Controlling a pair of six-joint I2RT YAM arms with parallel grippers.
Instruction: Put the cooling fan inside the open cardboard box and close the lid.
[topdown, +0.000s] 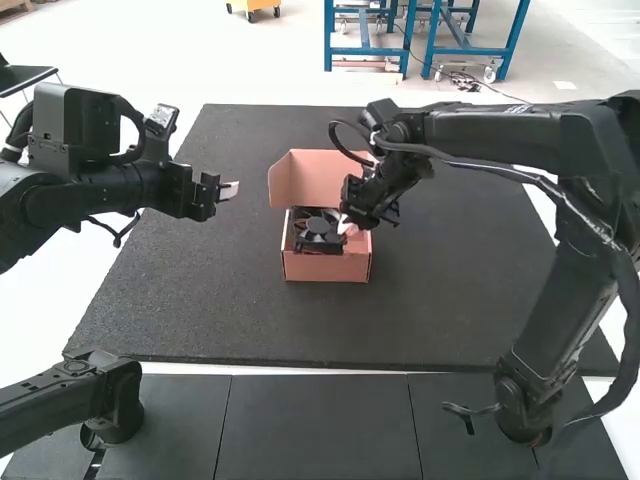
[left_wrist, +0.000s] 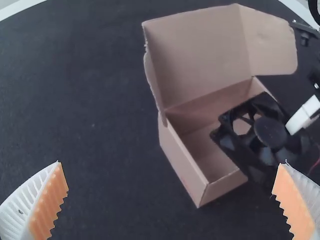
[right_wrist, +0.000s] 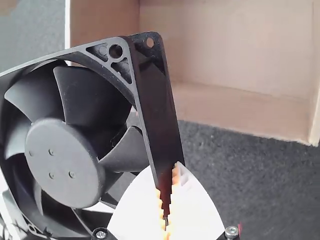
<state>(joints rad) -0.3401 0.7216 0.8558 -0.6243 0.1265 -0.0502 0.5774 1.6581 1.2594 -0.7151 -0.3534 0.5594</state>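
In the high view, at frame centre, the right pincer (topdown: 350, 215) is clamped on the black square plastic cooling fan (topdown: 318, 230), which is tilted in the mouth of the open brown cardboard box (topdown: 327, 262) on the dark-matted bench (topdown: 200, 300). The lid (topdown: 303, 178) is upright, so placing is in hand. Left of centre, the left pincer (topdown: 222, 190) hovers wide, apart from the box. Its wrist view shows the fan partly over the box's rim, unseated. The right wrist view shows the fan's frame pinched edge-on between white fingers (right_wrist: 192, 210). Next, I judge: lower, release, fold the lid.
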